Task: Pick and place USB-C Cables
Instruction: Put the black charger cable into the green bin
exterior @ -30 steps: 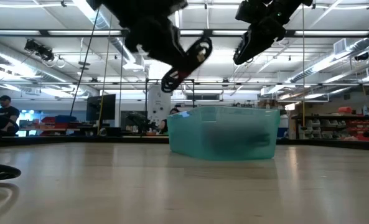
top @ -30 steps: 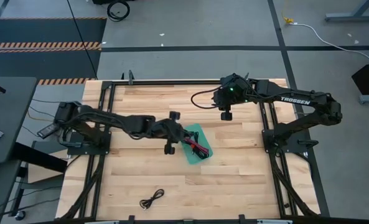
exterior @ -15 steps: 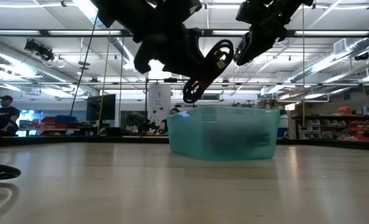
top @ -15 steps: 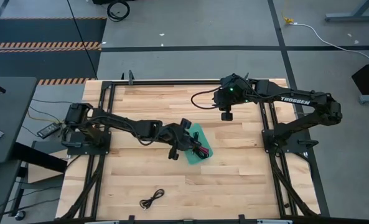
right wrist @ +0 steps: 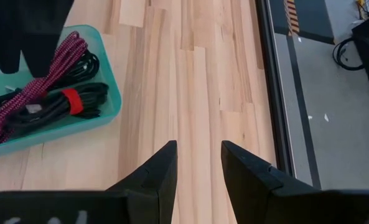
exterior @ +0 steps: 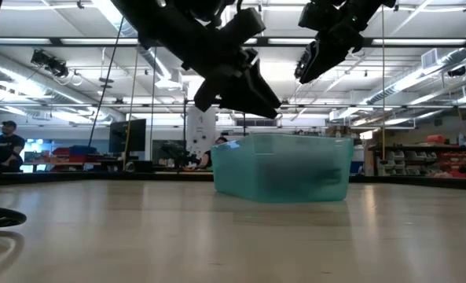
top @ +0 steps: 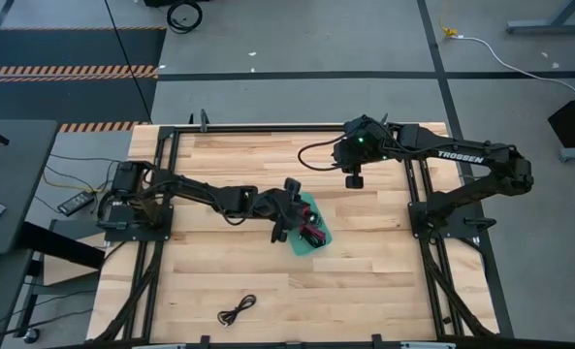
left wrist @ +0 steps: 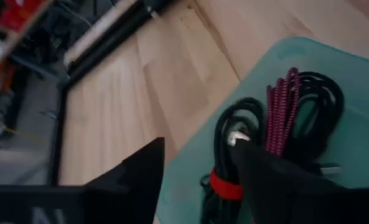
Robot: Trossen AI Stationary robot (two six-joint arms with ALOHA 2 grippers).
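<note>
A teal tray [top: 312,203] sits mid-table and holds several USB-C cables: a black coil with a red tie [left wrist: 224,180], a maroon-purple braided bundle [left wrist: 280,112] and another black coil [left wrist: 321,106]. My left gripper [top: 293,209] hovers open just above the tray's left end [exterior: 240,86], with nothing between its fingers. One more black cable [top: 237,310] lies loose on the table near the front edge. My right gripper [top: 352,179] waits open, high over the far side of the table [right wrist: 198,163].
Bare wooden table lies all around the tray [exterior: 284,169]. Black metal frame rails [top: 171,194] run along the table's left and right sides. A person [exterior: 5,145] stands far back in the room.
My left gripper has moved right and down over the tray, rolling its wrist, while carrying a black coiled cable. It has then opened and let the coil go. The coil no longer shows between its fingers.
</note>
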